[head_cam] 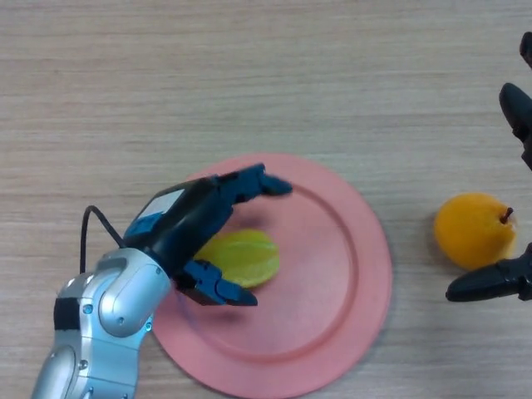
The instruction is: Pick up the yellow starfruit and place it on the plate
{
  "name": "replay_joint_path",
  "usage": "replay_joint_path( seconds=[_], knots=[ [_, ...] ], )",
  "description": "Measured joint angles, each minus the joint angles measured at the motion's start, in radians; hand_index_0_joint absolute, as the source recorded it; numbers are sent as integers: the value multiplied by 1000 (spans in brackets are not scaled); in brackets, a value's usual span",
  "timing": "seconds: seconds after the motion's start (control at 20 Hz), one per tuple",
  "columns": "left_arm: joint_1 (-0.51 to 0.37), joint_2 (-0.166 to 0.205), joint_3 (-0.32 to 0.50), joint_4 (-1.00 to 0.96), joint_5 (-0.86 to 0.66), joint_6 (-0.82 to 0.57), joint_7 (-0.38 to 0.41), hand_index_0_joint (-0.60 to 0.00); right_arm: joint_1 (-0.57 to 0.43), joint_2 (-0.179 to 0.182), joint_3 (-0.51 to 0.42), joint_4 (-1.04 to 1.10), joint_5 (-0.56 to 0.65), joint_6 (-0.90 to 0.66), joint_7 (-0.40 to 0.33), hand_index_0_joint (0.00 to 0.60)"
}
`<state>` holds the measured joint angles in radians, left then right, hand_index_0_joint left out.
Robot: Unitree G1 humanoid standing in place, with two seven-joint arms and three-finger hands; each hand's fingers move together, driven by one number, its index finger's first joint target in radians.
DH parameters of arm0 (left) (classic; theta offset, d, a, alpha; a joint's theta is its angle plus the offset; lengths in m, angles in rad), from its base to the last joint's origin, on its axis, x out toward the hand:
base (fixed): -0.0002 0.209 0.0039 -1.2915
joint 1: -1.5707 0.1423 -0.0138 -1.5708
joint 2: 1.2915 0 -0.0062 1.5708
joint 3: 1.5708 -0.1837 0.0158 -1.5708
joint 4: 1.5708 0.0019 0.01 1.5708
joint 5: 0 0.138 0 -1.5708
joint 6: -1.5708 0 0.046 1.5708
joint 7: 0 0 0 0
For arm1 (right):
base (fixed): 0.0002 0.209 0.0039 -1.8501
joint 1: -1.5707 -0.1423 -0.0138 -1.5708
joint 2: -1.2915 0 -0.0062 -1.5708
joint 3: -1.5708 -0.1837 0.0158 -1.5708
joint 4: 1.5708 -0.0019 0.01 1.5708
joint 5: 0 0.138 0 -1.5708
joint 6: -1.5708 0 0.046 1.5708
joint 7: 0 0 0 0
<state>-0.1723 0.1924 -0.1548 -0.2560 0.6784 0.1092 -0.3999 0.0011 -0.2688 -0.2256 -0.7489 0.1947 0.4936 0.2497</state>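
Note:
The yellow starfruit (243, 258) lies on the pink plate (332, 274), left of its middle. My left hand (195, 224) is over the plate's left part, right above the fruit. Its fingers (253, 183) curve half bent past the fruit's far side with a gap to it. Its thumb (218, 288) sits at the fruit's near side, close to or touching it. The hand is open and part of the fruit is hidden under the palm.
An orange fruit with a short stem (474, 230) lies on the wooden table (249, 75) right of the plate. My right hand (492, 284) shows at the right edge, open, its thumb just below the orange and its fingers (517, 108) above it.

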Motion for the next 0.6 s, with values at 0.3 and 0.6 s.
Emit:
replay_joint_path(
  seconds=[0.3,0.6],
  knots=[
    [4,2,34,-53,-180,-28,67,0,-1,0,1,3,-1,0,0,0],
    [28,18,146,-119,-589,-22,162,0,-11,0,8,32,-6,0,0,0]
  ],
)
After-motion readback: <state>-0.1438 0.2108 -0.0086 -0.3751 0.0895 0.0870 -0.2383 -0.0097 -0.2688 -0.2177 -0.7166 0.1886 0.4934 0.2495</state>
